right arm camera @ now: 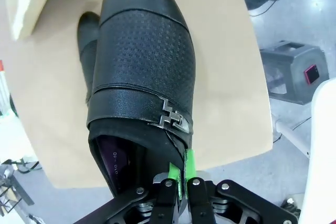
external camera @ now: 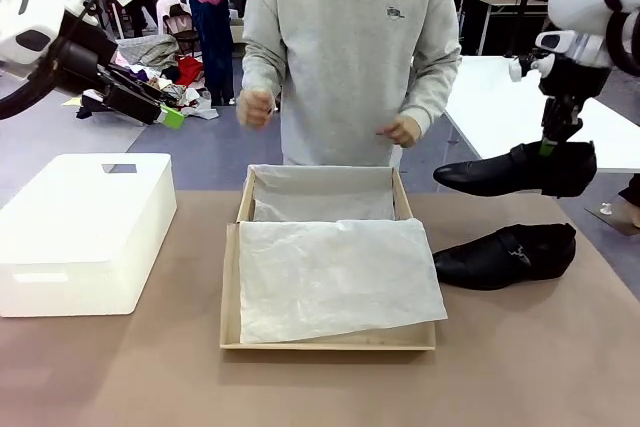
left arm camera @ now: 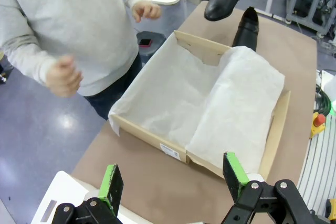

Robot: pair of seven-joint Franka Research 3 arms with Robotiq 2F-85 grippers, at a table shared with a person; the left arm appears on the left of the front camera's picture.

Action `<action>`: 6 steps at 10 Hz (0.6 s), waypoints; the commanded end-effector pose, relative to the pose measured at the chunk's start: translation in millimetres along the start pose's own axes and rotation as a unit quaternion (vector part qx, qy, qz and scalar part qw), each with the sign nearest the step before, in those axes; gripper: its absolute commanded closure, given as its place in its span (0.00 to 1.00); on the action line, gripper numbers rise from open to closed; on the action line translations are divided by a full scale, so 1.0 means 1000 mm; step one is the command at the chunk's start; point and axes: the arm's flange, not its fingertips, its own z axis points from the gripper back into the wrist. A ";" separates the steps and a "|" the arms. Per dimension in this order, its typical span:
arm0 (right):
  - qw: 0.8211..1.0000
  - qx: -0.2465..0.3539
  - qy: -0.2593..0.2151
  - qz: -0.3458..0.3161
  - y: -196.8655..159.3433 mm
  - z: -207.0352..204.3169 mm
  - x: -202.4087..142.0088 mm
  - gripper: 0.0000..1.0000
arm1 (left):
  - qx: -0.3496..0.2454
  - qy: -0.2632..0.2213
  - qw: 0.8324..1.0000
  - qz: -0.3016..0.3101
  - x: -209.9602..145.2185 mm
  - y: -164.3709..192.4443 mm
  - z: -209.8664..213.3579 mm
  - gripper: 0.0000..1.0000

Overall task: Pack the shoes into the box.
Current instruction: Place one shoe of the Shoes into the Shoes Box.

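The right arm comes down from the upper right of the front view and hangs its right gripper [external camera: 548,147] above the table; the green pads are pressed onto the side rim of one black shoe [external camera: 505,171], which is held in the air, about level, with its pointed toe toward the middle of the frame. In the right wrist view the two fingers pinch the thin leather edge just behind the metal buckle. The left arm is raised in the upper left, and the left gripper [external camera: 172,115] is spread wide with nothing between the pads. The second shoe [external camera: 505,255] lies on the brown table [external camera: 120,367], just right of the box [external camera: 229,287] and directly under the lifted one. The box is in the middle, open, lined with white tissue paper [external camera: 335,272]. A white container [external camera: 85,232] stands at the left. The person at the far side holds both hands [external camera: 256,107] at waist height. Behind are a white table [external camera: 500,107] and a pile of clothes [external camera: 150,52].
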 end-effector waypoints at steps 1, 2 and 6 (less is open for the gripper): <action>1.000 0.003 0.014 -0.002 0.010 0.031 0.012 1.00 | -0.005 -0.005 1.000 -0.004 -0.001 0.001 0.000 0.00; 1.000 0.007 0.007 0.001 0.018 0.049 0.022 1.00 | -0.005 -0.005 1.000 -0.004 -0.001 0.001 0.000 0.00; 1.000 0.002 0.012 0.021 0.041 0.086 0.080 1.00 | -0.005 -0.005 1.000 -0.004 -0.001 0.001 0.000 0.00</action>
